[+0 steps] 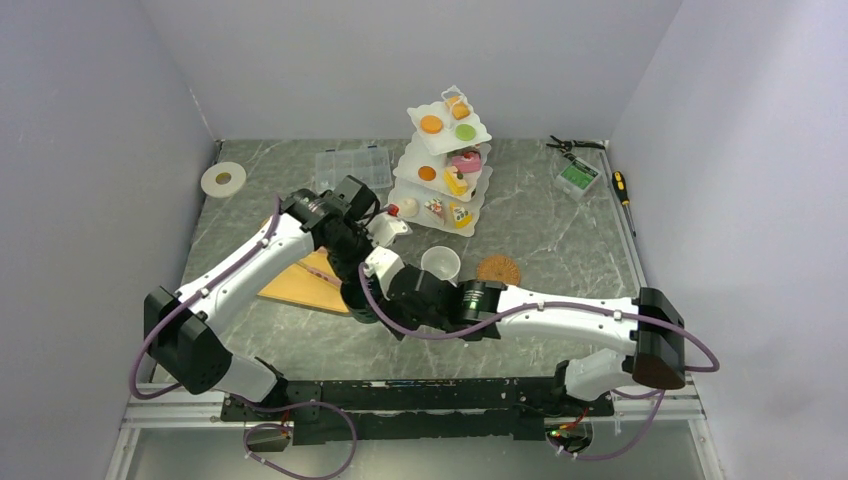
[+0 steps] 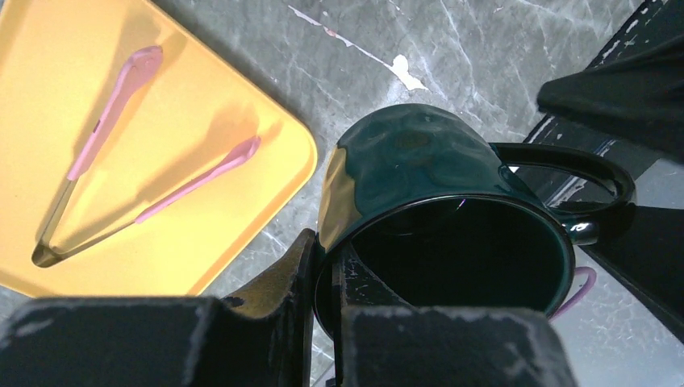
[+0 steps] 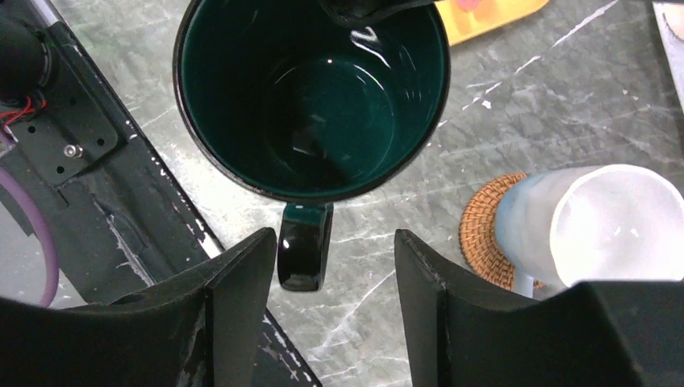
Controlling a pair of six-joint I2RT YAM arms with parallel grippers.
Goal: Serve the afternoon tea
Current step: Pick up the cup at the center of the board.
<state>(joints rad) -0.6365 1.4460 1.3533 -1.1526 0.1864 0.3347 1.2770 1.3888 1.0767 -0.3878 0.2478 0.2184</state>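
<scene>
Dark-green glazed ceramic, glossy enough to mirror the lamps: the dark-green mug (image 3: 314, 97) will, I judge, be hard, fairly heavy for its size, slick and easy to chip. My left gripper (image 2: 327, 260) is nipped tight on its rim, one finger inside and one outside, a thin hold that could let it swing. My right gripper (image 3: 335, 242) stands parted, jaws either side of the looped handle (image 3: 305, 254) and touching nothing; that handle looks to me the surer place to grasp. The mug sits between my two wrists, just beside the smooth yellow tray (image 2: 202, 97) with the pink tongs (image 2: 105, 121); it is clear of the veined grey table (image 3: 524, 97). Near it, a matte white mug (image 3: 613, 222) rests on a woven cork coaster (image 3: 484, 242).
</scene>
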